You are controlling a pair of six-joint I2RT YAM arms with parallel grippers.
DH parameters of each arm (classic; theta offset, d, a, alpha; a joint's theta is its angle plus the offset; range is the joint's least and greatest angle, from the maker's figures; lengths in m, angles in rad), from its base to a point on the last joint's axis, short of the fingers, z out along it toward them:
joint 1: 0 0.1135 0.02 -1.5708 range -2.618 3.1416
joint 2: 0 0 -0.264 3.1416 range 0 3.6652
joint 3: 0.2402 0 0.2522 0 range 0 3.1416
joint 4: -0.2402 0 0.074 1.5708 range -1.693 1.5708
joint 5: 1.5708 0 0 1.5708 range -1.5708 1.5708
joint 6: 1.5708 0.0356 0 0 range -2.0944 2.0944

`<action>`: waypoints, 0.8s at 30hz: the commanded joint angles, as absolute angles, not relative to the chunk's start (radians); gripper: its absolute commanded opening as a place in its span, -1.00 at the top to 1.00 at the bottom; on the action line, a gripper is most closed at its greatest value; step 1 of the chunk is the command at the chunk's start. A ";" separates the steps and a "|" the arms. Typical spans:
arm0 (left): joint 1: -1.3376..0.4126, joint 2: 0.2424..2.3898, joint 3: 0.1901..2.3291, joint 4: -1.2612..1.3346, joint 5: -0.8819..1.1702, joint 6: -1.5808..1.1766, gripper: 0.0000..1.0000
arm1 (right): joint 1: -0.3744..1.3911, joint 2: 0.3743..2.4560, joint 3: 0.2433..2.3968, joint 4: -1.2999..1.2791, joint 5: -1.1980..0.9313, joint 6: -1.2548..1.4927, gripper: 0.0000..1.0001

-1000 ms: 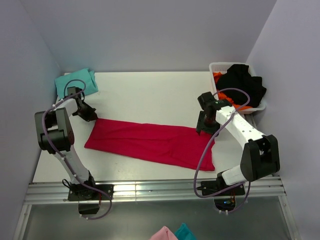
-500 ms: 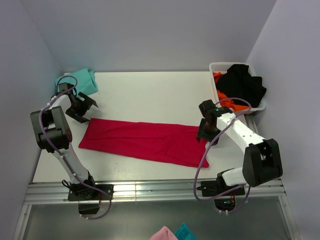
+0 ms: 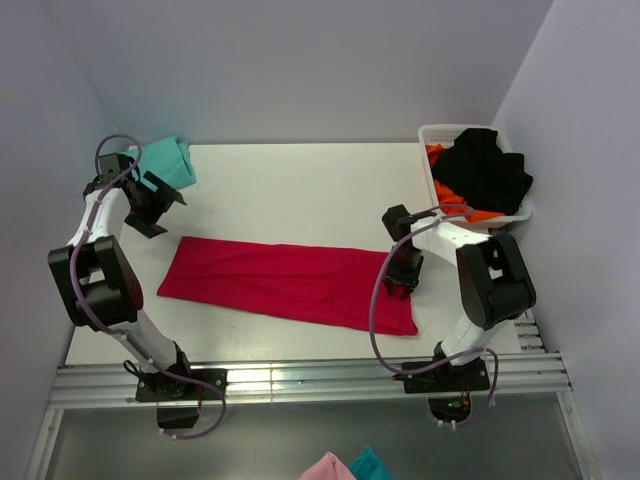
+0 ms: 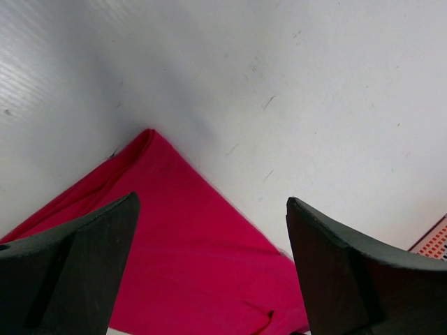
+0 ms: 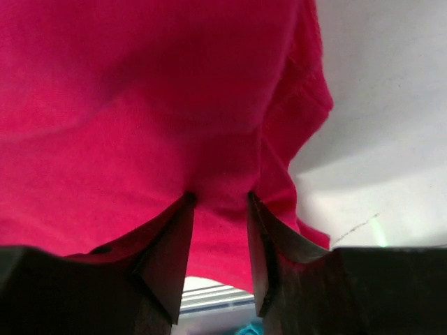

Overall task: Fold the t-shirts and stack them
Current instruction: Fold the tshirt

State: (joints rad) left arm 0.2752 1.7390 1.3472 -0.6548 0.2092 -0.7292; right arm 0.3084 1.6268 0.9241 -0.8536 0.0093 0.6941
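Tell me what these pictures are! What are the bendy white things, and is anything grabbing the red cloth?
The bendy things are two robot arms, each ending in a claw. One picture looks down from above; the other two come from little cameras on the wrists. On the table lies a red t-shirt, folded into a long strip. A teal t-shirt sits in the far left corner, and a white basket of clothes stands at the right. The left claw is open, holding nothing. The right claw is closing on the red t-shirt's right end.
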 commanded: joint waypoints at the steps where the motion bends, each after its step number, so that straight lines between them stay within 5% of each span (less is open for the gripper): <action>1: 0.294 1.655 1.387 -0.712 0.184 -0.684 -0.84 | 0.319 1.676 0.968 -0.831 0.012 0.707 0.18; 5: 0.302 1.614 1.371 -0.733 0.160 -0.669 -0.83 | 0.322 1.738 0.982 -0.818 0.005 0.698 0.41; 8: 0.305 1.586 1.361 -0.747 0.141 -0.660 -0.82 | 0.322 1.784 0.991 -0.796 -0.021 0.693 0.97; 14: 0.307 1.542 1.359 -0.788 0.129 -0.653 -0.80 | 0.322 1.911 1.210 -0.814 -0.005 0.675 1.00; 17: 0.308 1.506 1.358 -0.802 0.127 -0.661 -0.80 | 0.321 2.112 1.539 -0.894 -0.002 0.675 1.00; 21: 0.308 1.459 1.354 -0.810 0.109 -0.660 -0.80 | 0.325 2.455 2.332 -0.980 -0.078 0.730 1.00; 23: 0.307 1.456 1.355 -0.815 0.103 -0.661 -0.79 | 0.331 2.632 2.594 -0.883 -0.252 0.794 1.00; 24: 0.308 1.456 1.353 -0.815 0.101 -0.661 -0.80 | 0.333 2.647 2.655 -0.777 -0.314 0.813 0.84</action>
